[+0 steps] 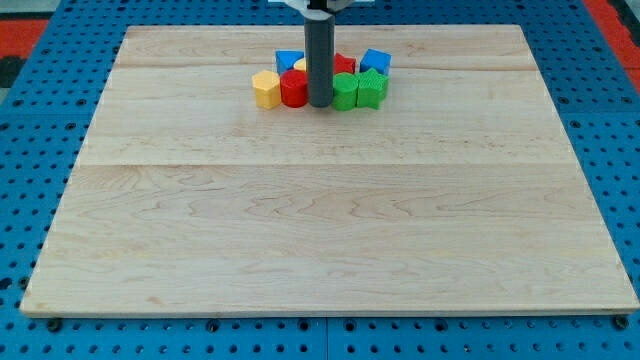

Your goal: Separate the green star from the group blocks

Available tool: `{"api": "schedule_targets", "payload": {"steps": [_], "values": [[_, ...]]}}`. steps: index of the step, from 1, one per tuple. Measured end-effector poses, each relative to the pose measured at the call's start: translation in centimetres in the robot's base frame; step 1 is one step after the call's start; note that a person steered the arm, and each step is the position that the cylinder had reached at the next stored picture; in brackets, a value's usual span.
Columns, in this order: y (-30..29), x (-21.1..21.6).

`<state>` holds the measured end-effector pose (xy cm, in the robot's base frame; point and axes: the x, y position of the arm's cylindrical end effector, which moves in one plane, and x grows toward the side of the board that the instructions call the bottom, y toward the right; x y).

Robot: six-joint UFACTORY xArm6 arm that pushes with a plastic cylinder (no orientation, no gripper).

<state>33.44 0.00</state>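
A tight group of blocks sits near the view's top centre of the wooden board (320, 220). The front row, from the view's left, holds a yellow hexagon-like block (266, 88), a red block (293, 88), a green block (345, 91) and a ridged green block that looks like the star (372, 89). Behind them are a blue block (288, 62), a red block (344, 64), a blue block (376, 62) and a sliver of yellow (300, 66). My tip (320, 105) stands at the front of the group, between the red block and the green block, touching or nearly touching both.
The board lies on a blue perforated table (30, 150). A red area (612, 20) shows at the view's top right corner and another at the top left. The rod hides the middle of the group.
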Motion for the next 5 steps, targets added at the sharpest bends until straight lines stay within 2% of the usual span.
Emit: {"api": "schedule_targets", "payload": {"steps": [2,5], "values": [[8.1,-0.1],[12.1,1.0]]}}
